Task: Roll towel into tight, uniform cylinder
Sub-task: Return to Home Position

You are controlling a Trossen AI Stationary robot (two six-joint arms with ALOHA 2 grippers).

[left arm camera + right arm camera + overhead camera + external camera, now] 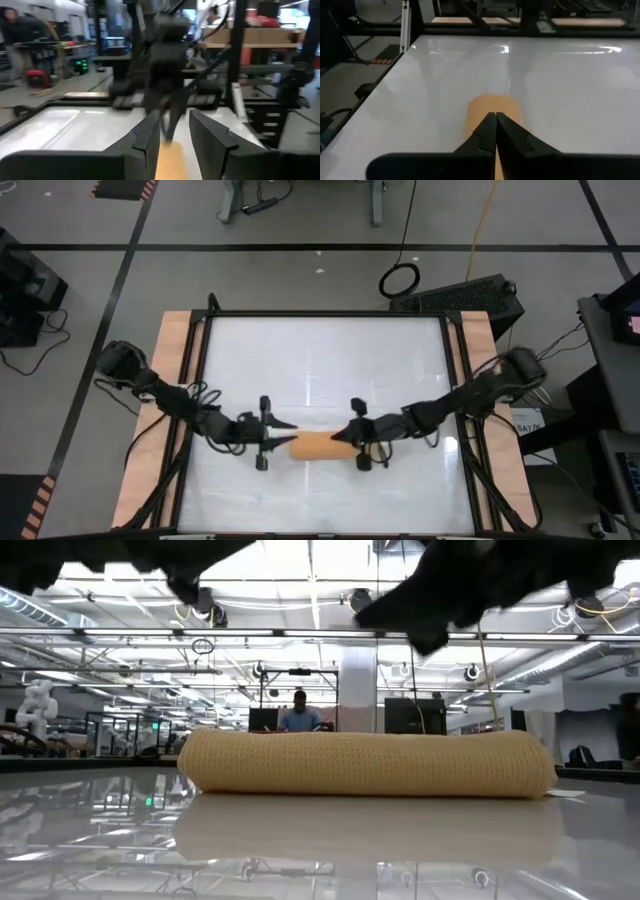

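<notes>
High view: your rolled towel [320,447] lies at lower centre of the frame on the white table [330,360]. The left gripper [288,434] is at its left end and the right gripper [338,435] over its right part.

Low view: the roll lies flat across mid-frame, with dark arms above it.

Left wrist view: the fingers are parted and empty, and the towel shows in the gap at bottom centre.

Right wrist view: the fingers are pressed together, grasping nothing, with their tips over the towel.

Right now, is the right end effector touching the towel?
Apart. The low view shows clear air above the whole towel; the right end effector, shut, hangs higher.
</notes>
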